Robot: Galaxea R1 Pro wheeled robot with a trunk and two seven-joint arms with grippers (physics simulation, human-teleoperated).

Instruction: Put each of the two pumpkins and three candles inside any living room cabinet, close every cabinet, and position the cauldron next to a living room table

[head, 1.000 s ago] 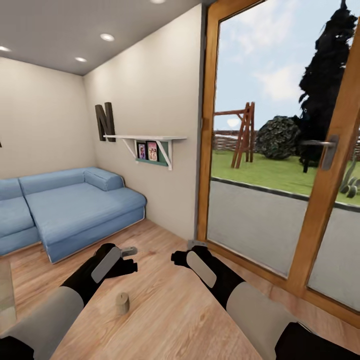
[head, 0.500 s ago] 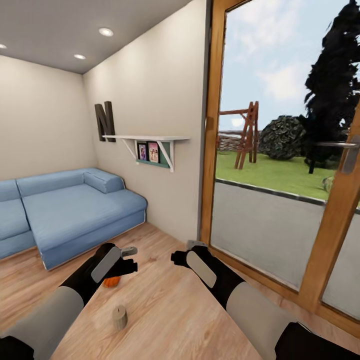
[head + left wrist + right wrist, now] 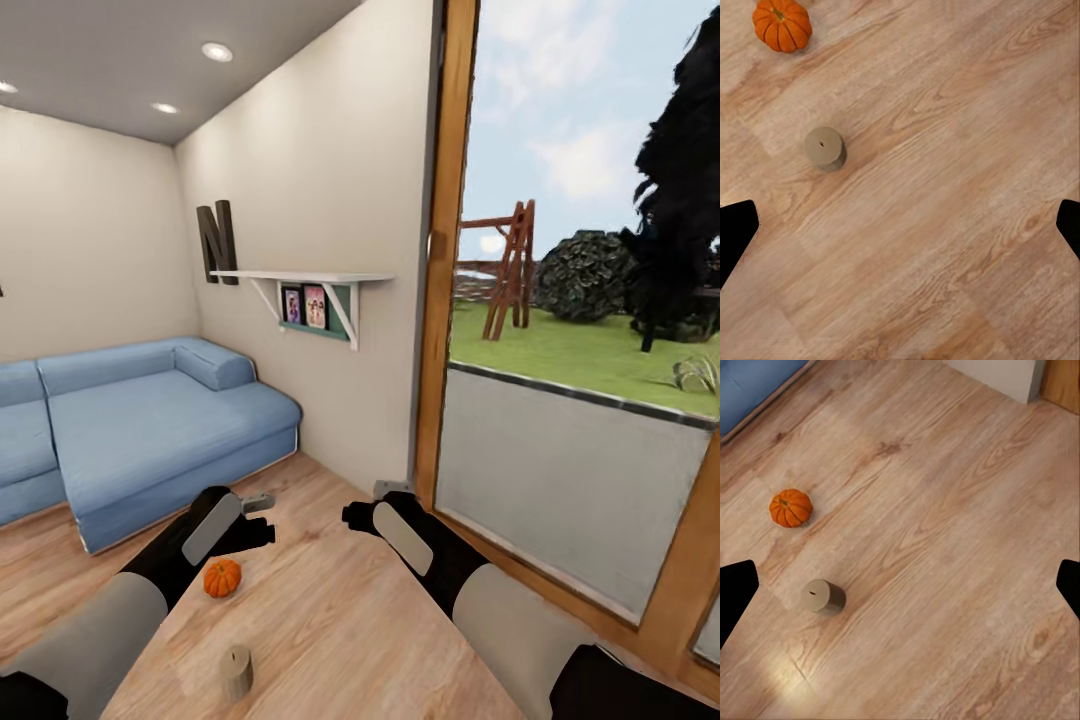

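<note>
Wooden floorboards (image 3: 330,620) run through a living room corner with a blue sofa (image 3: 150,420), a white wall shelf (image 3: 300,278) and a tall glazed door (image 3: 600,400) giving onto a garden. On the floor, a small orange pumpkin (image 3: 222,577) sits just below the left hand (image 3: 262,501) as the head view has it, and a stubby grey-brown candle (image 3: 236,671) stands upright closer to the robot, a little apart from the pumpkin. Both hands hang above the floor with nothing in them; each wrist view shows dark fingertips (image 3: 735,232) spread wide at the frame edges, so both are open. The right hand (image 3: 390,488) is further off to the side. Pumpkin and candle both lie on the left arm's side, so that arm looks the better placed, though it must drop a good way down to reach either.
</note>
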